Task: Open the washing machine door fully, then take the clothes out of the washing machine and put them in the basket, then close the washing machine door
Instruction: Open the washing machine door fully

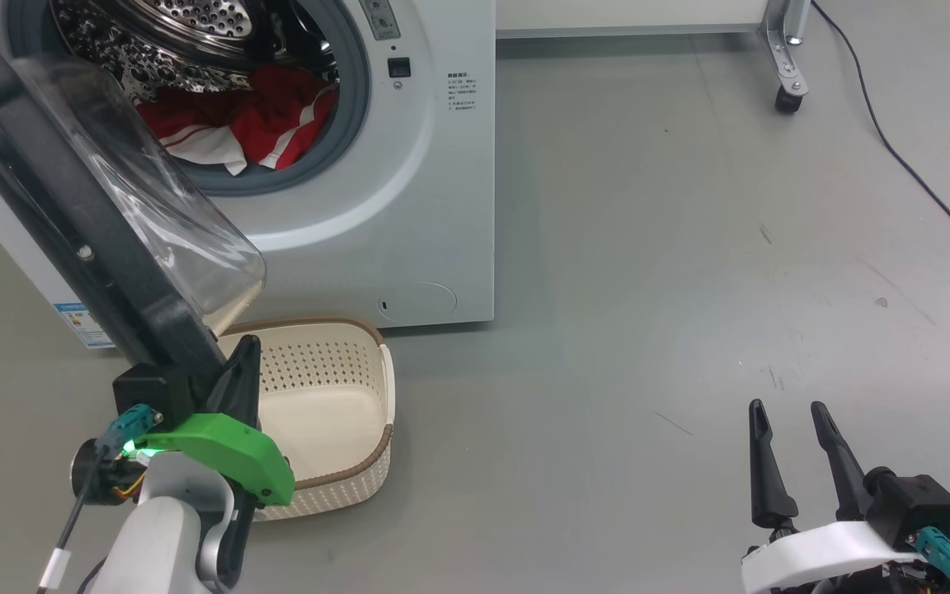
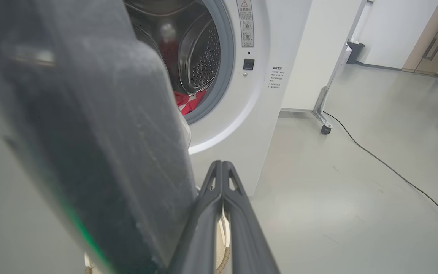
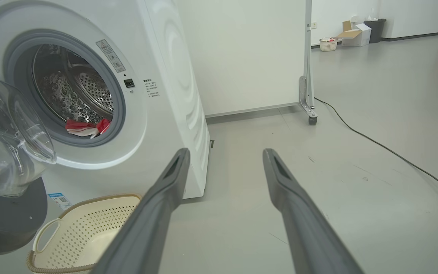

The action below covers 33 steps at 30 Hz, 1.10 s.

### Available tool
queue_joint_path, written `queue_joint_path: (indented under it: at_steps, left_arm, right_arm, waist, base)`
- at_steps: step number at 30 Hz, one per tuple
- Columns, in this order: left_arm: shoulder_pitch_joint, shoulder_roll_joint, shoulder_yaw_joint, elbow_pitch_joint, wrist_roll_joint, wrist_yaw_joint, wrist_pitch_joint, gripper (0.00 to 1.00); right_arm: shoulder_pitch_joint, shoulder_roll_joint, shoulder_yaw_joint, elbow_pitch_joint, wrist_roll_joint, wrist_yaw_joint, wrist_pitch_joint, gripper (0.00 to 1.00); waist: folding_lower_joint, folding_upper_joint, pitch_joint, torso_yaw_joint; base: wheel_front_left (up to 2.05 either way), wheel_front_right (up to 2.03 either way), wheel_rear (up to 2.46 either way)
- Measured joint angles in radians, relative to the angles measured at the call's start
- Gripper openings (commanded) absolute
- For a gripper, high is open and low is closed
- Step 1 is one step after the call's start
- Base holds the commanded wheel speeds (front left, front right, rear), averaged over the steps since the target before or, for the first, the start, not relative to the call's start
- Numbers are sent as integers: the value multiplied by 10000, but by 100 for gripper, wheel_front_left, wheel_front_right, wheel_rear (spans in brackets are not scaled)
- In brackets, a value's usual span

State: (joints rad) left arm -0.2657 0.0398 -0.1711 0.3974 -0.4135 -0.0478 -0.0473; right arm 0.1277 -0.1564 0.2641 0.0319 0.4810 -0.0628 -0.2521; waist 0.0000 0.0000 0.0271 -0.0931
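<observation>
The white washing machine (image 1: 434, 181) stands at the upper left, and its black door (image 1: 71, 223) with the clear bulging porthole is swung out toward me. Red and white clothes (image 1: 236, 124) lie in the steel drum; they also show as clothes (image 3: 88, 127) in the right wrist view. The cream basket (image 1: 376, 355) sits on the floor below the opening and looks empty. My left gripper (image 1: 244, 351) is shut, its fingers (image 2: 222, 182) pressed together right beside the door's lower edge. My right gripper (image 1: 788, 412) is open over bare floor at the lower right, holding nothing.
A wheeled white frame leg (image 1: 784, 74) stands on the grey floor at the upper right. A black cable (image 1: 904, 157) runs across the floor past it. The basket (image 3: 86, 232) is close under the door's swing.
</observation>
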Motion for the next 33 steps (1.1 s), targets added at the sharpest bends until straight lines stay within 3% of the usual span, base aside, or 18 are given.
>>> queue_joint_path:
  at_steps: [13,33]
  left_arm:
    - [-298,-84,-186,445,-2,-10,-259,0]
    - [-390,-203,-303,968,-105,-27,-598,0]
  right_arm:
    - [7,77,-238,13,-4,0,-2,100]
    - [36,244,-332,58,-88,178,0,100]
  waist:
    - [0,0,-18,349]
    - [0,0,-88,1844]
  base:
    - [0,0,0]
    - [0,0,0]
